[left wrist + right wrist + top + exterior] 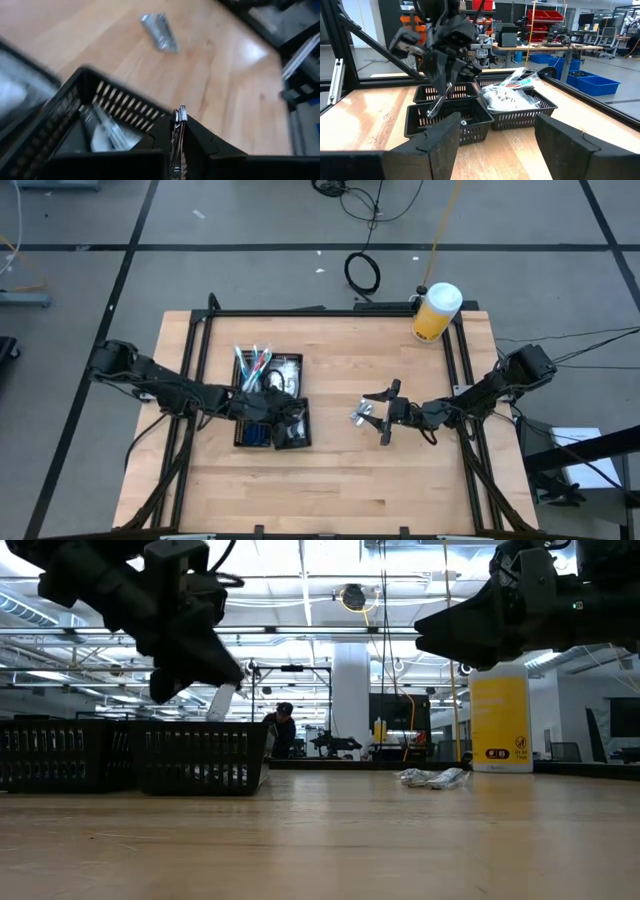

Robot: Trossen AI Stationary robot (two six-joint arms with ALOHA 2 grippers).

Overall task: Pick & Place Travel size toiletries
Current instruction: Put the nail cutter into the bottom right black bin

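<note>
Black mesh tray [240,442] sits on the wooden bench [330,470], and it is filling up: coloured sticks [252,363] in the far-left compartment, white-clear packets [287,367] in the far-right one, blue pieces [257,434] in the near-left one. How many of each, I cannot tell, they overlap.

Left gripper [437,107] hangs over the tray's near-right compartment, fingers pinched on one thin silvery tube [178,135], tip pointing down into the basket. More clear-wrapped items [102,131] lie in that compartment, under it.

Right of the tray, well apart, one small silvery pile [362,413] lies on the bare wood. Right gripper [388,413] hovers just beside that pile, fingers spread wide, holding nothing.

One yellow jar [435,312] with a white lid stands at the bench's far-right corner, well away from the tray.
</note>
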